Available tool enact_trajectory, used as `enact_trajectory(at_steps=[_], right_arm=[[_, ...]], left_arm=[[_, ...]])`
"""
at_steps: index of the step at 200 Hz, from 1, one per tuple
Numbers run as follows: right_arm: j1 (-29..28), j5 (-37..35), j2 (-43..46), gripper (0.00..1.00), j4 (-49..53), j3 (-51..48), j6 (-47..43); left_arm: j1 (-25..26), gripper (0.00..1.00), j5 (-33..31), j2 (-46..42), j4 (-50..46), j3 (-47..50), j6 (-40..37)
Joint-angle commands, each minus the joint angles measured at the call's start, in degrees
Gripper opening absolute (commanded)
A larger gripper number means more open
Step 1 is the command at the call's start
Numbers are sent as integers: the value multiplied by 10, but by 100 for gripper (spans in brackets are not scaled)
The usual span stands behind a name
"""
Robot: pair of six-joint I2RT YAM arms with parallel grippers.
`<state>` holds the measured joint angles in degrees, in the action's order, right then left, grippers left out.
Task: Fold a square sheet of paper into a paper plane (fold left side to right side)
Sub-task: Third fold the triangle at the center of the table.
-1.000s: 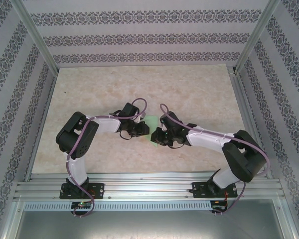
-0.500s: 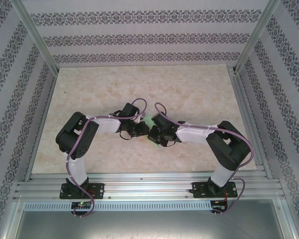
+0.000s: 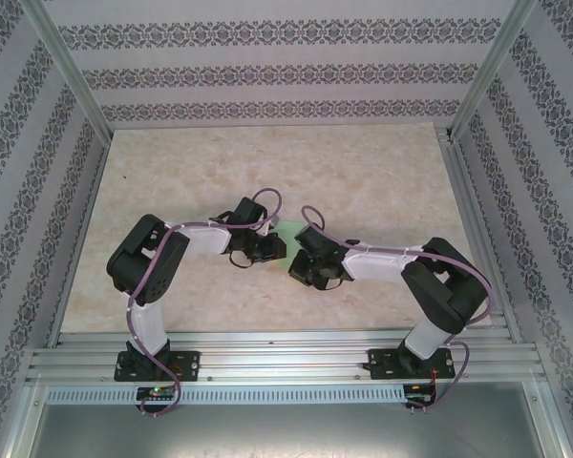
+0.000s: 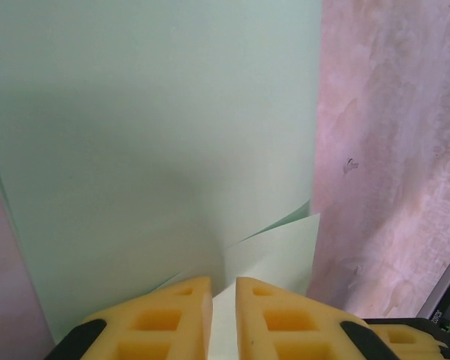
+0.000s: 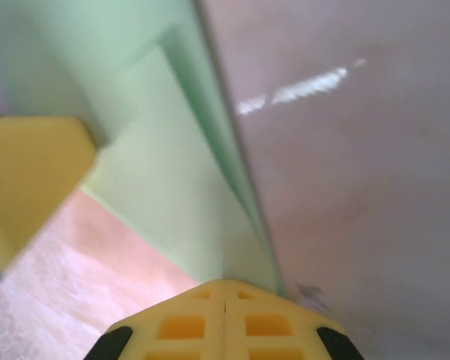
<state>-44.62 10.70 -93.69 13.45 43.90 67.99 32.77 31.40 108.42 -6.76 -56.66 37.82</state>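
Two arms meet over the middle of the marbled table (image 3: 363,172). The left arm (image 3: 153,258) keeps the pose it had a second ago. The right arm (image 3: 439,286) has changed: its elbow has drawn inward from the table's right edge, and its forearm now runs nearly level toward the centre.

The left gripper (image 3: 272,250) and the right gripper (image 3: 304,269) sit just beside each other, tips facing. The right gripper now sits a little nearer the arms' bases than before.

The square sheet of paper (image 3: 290,229) lies on the table under and between the two grippers. From above, a sliver of light green shows beyond them. A second ago green was also visible on the near side between the grippers, and some of it still shows there now.

In the left wrist view the sheet (image 4: 157,135) spreads flat ahead of the left gripper (image 4: 223,285), with a loose flap lifting at its near edge. The yellow fingers (image 4: 165,319) stand a narrow slit apart, open over that flap, which runs down into the slit.

In the right wrist view the right gripper (image 5: 225,289) has its fingers (image 5: 180,326) pressed together with no gap. Their tips meet the folded edge of the sheet (image 5: 172,187). Whether any paper is caught between them cannot be told.
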Motion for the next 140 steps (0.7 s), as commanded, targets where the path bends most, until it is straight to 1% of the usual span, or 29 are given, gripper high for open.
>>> enact_trajectory(at_steps=[1, 33, 63, 82, 94, 109, 140], right_arm=[[0, -12, 28, 2, 102, -56, 11], [5, -8, 67, 2, 112, -83, -7], [19, -19, 114, 3, 126, -47, -58], [27, -15, 129, 6, 105, -26, -84], [28, -2, 116, 6, 80, -17, -91], [28, 17, 77, 6, 52, 2, -99], [21, 30, 7, 6, 23, 30, -99]], left_arm=[[3, 19, -49, 7, -29, 15, -5], [3, 19, -51, 6, -31, 14, -7], [3, 19, -52, 3, -30, 16, -6], [3, 19, -51, 2, -30, 15, -6], [3, 19, -53, 1, -29, 16, -5], [3, 19, -52, 1, -29, 15, -6], [3, 19, -52, -2, -31, 16, -6]])
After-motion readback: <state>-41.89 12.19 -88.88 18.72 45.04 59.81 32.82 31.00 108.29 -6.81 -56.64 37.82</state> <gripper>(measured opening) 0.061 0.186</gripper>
